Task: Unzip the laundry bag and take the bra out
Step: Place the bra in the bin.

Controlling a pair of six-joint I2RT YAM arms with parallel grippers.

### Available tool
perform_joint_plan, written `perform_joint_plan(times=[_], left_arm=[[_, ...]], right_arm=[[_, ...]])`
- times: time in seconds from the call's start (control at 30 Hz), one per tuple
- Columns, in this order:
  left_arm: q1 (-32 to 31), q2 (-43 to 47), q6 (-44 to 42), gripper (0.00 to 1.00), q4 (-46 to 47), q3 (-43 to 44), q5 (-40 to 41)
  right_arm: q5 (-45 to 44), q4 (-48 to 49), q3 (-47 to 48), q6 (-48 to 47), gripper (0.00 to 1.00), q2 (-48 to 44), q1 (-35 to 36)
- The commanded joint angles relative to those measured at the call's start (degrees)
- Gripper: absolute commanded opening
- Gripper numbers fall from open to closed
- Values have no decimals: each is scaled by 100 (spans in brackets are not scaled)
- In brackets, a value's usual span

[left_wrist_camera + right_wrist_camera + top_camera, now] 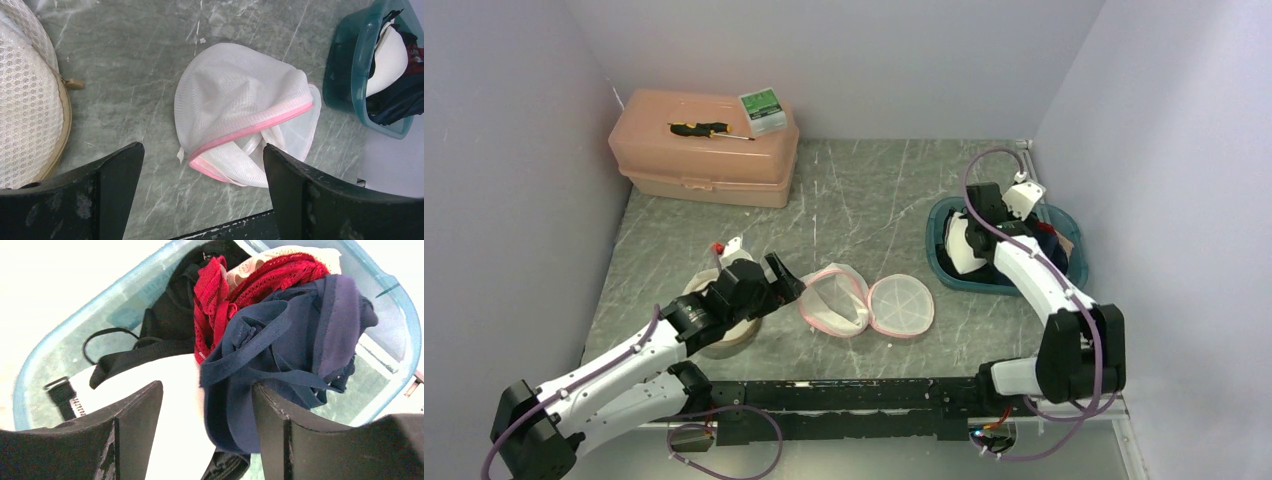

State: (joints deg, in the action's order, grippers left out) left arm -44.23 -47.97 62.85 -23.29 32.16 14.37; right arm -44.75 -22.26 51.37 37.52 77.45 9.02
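Note:
The white mesh laundry bag (pixel 834 300) with pink zip trim lies mid-table, unzipped, its round flap (pixel 901 306) folded out to the right. In the left wrist view the bag (pixel 235 90) gapes along the pink edge and only white fabric shows inside. My left gripper (pixel 782 278) is open and empty, just left of the bag and hovering over its near edge (pixel 202 150). My right gripper (pixel 976 235) is open over the teal bin (pixel 944 270). A white bra (pixel 165 390) and a navy bra (pixel 290 335) lie between and beyond its fingers (pixel 207 387).
A beige mesh bag (pixel 724 338) lies under my left arm and shows in the left wrist view (pixel 25 100). The bin (pixel 30 365) also holds red and black bras. A pink toolbox (pixel 704 150) with a screwdriver and a green box stands at the back left.

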Motion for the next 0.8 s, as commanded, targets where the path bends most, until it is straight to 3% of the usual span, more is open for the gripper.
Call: perform_joint_plan(times=[0.0, 0.17, 0.23, 0.27, 0.37, 0.4, 0.6, 0.77], left_arm=[[2, 133, 9, 94, 147, -14, -23], [6, 175, -44, 94, 79, -29, -48], [9, 219, -70, 94, 199, -130, -108], [4, 232, -97, 94, 355, -188, -159], [7, 211, -158, 91, 662, -311, -379], [10, 183, -182, 91, 701, -313, -424], [18, -56, -392, 90, 675, -165, -518], [11, -19, -463, 89, 617, -166, -452]], right_arm=[[-47, -541, 601, 118, 70, -642, 189], [191, -752, 868, -193, 75, -1255, 275], [726, -487, 660, -197, 72, -1616, 19], [1073, -238, 428, -150, 67, -1850, -155], [2157, 892, -499, 41, 38, -2606, -742], [2570, 1174, -712, 129, 32, -2714, -1022], [4245, 2183, -1379, 605, 26, -2223, -1946], [4143, 2542, -1579, 864, 27, -1684, -2185]])
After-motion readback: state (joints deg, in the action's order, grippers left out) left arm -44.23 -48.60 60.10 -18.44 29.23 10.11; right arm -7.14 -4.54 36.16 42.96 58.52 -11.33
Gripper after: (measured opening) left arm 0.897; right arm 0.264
